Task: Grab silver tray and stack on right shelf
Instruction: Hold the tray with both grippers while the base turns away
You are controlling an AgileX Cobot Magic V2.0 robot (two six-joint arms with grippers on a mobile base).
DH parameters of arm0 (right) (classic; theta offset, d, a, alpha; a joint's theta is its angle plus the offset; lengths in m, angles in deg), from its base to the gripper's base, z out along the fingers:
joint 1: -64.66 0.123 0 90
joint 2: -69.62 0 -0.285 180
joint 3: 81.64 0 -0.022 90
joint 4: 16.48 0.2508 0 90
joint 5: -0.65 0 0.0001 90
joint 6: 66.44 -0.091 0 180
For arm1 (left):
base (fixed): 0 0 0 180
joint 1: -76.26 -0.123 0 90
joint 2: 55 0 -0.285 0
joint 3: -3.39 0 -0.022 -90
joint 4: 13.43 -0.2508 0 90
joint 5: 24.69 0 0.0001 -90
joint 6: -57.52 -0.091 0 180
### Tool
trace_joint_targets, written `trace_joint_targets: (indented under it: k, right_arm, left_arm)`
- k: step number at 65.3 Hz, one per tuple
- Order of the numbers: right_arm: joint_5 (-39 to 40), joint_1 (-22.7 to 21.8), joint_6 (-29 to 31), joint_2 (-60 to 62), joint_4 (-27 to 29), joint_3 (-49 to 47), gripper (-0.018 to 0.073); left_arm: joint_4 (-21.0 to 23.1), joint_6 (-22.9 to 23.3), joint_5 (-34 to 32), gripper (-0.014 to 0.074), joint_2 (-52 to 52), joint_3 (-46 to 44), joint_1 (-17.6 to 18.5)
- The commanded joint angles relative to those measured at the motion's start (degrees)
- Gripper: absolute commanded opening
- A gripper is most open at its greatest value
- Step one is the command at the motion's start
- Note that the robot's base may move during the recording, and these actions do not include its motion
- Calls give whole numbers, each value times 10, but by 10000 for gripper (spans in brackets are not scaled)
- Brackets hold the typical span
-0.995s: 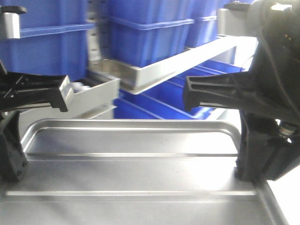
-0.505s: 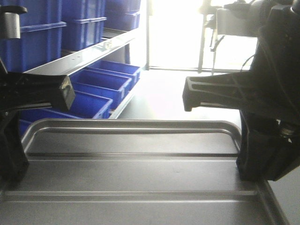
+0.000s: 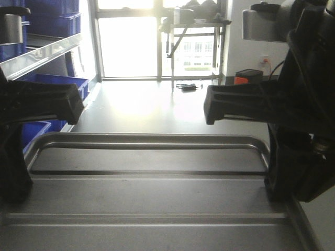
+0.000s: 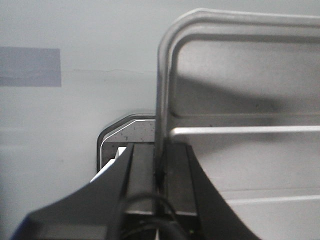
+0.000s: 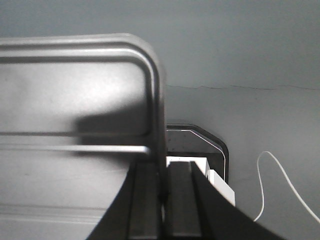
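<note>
Silver tray (image 3: 157, 196) fills the 6 o'clock half of the front view. It lies level, with its two long ridges running side to side, and both arms hold it above the floor (image 3: 146, 112).

At 9 o'clock the left gripper (image 4: 160, 157) has its jaws pinching the silver tray's left rim. The left wrist view shows one black finger outside the rim and one inside, both pressed onto the metal. Below that corner the grey floor carries a darker rectangular patch (image 4: 30, 66) at 10 o'clock, and a dark rounded plate (image 4: 122, 132) shows just beside the jaws.

In the front view a rack shelf (image 3: 44, 52) with a shiny front bar slants in at 10 o'clock. The upper blue bins (image 3: 52, 15) sit on it and the lower blue bins (image 3: 55, 83) beneath it, both beyond the tray's far left corner.

The far rim faces bare sunlit floor. At 12 o'clock stand tall windows (image 3: 128, 47) and a cluttered table (image 3: 193, 23), with a small dark object (image 3: 186, 86) on the floor below it. At 1 o'clock a black-topped box (image 3: 246, 78) with an orange patch sits near a wall socket (image 3: 265, 60).

At 3 o'clock the right gripper (image 5: 163, 175) has its jaws pinching the right rim in the same way, one finger on each side. In the right wrist view a white block (image 5: 220, 182) sits just beside the jaws, and a thin white cable (image 5: 282, 185) trails over the floor at 4 o'clock.
</note>
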State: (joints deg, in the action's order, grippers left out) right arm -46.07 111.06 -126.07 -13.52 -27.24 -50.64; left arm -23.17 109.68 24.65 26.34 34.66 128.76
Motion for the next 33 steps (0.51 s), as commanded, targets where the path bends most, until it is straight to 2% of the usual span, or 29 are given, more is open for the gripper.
trace_joint_targets:
  k: [1, 33]
  right_arm:
    - [10, 1, 2, 18, -14, -14, 57]
    - [10, 1, 2, 18, -14, -14, 57]
  left_arm:
    - [-6, 0, 2, -100, -14, -12, 6]
    - [-6, 0, 2, -100, -14, -12, 6]
